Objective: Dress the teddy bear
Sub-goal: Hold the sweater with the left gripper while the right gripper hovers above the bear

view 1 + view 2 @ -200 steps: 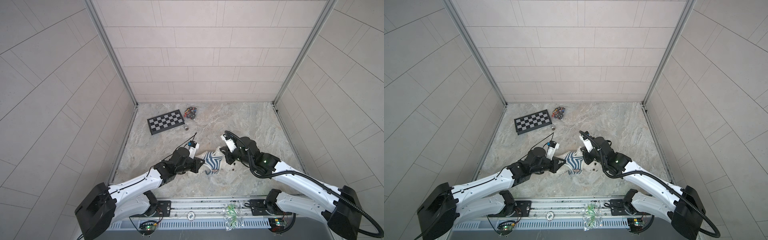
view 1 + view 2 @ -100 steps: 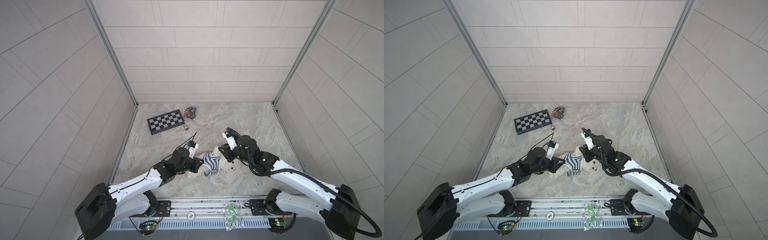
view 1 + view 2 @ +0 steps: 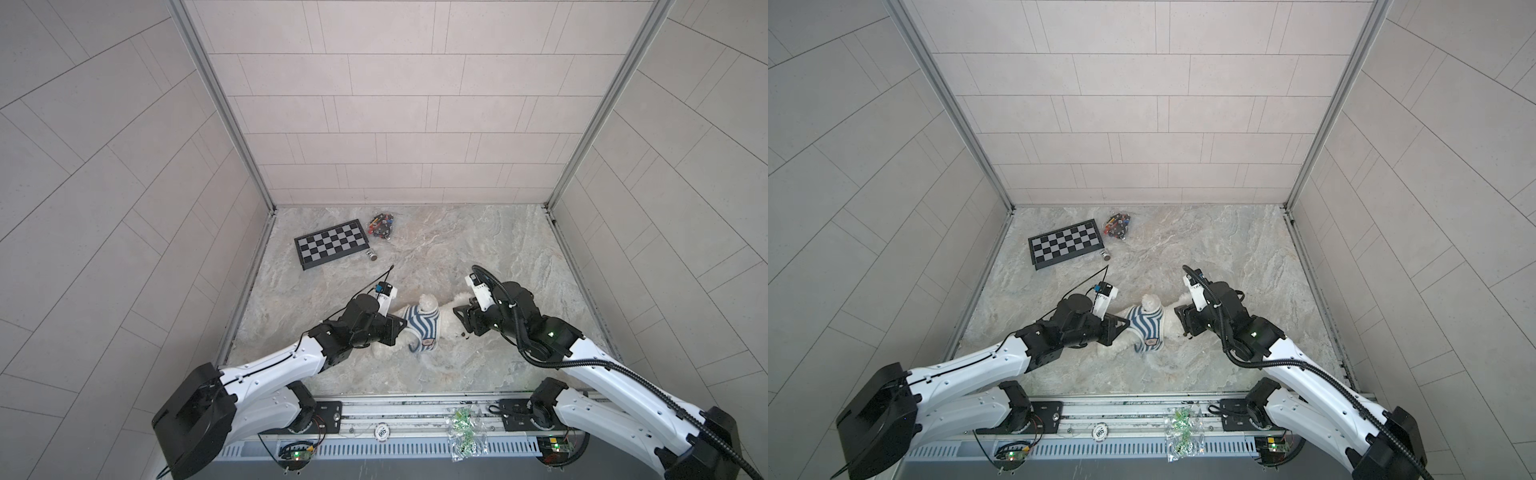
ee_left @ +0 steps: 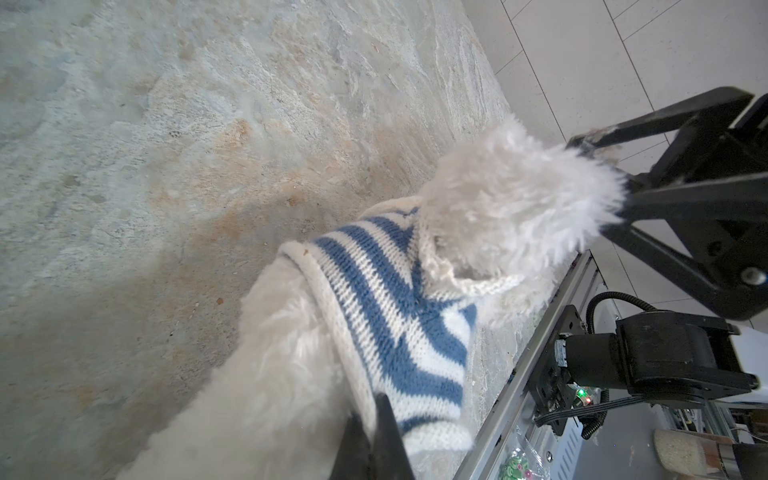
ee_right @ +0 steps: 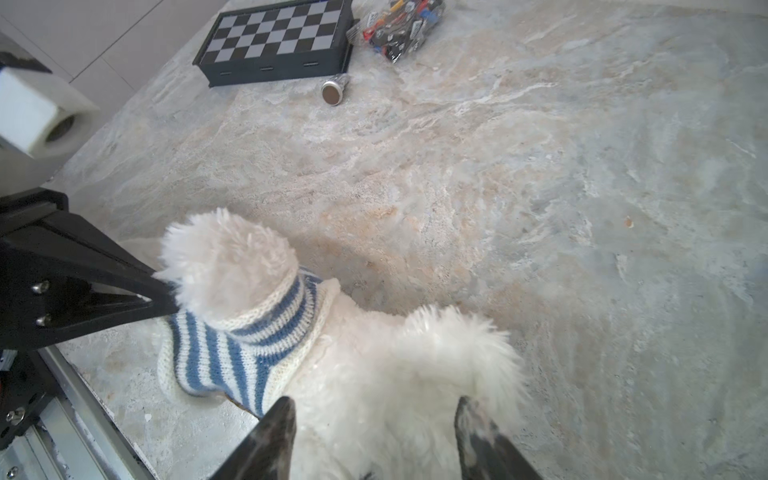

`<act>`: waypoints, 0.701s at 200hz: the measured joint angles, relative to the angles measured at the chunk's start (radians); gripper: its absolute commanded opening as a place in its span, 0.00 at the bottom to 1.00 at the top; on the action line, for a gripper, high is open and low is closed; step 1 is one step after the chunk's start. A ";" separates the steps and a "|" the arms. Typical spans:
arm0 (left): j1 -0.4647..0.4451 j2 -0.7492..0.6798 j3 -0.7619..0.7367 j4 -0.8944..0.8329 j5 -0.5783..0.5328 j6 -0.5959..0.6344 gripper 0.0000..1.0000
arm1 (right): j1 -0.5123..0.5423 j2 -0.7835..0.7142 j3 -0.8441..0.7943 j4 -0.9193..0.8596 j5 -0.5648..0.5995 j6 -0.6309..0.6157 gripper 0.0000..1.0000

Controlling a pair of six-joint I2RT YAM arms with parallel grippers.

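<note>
Black-and-grey chessboard (image 3: 331, 243) back left, with a clear bag (image 3: 382, 225) of small colourful bits just beside it. Left gripper (image 4: 370, 415) is clamped shut on the shirt (image 3: 422, 328), which is on the bear (image 5: 395, 365) lying between both grippers up front. Right gripper (image 5: 374, 403) is open, jaws either side of bear's fur.

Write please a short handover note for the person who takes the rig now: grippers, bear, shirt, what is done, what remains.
Left gripper: shut on the hem of the shirt.
Right gripper: open, one finger on either side of the bear at its head.
The bear lies on the table between the two arms, near the front edge.
Done: the shirt is over the head, the collar sits at the neck, and one arm is out through its sleeve.
Left: check the other arm, which is hidden in these views, then pull the hem down evenly if needed.
</note>
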 measured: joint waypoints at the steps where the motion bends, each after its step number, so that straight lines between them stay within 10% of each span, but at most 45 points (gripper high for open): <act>1: 0.000 0.001 0.000 0.000 0.000 0.000 0.00 | -0.005 -0.004 -0.002 0.000 -0.001 0.002 0.67; 140: 0.005 0.021 0.001 0.006 0.002 0.015 0.00 | -0.183 -0.066 -0.122 0.014 -0.259 0.066 0.71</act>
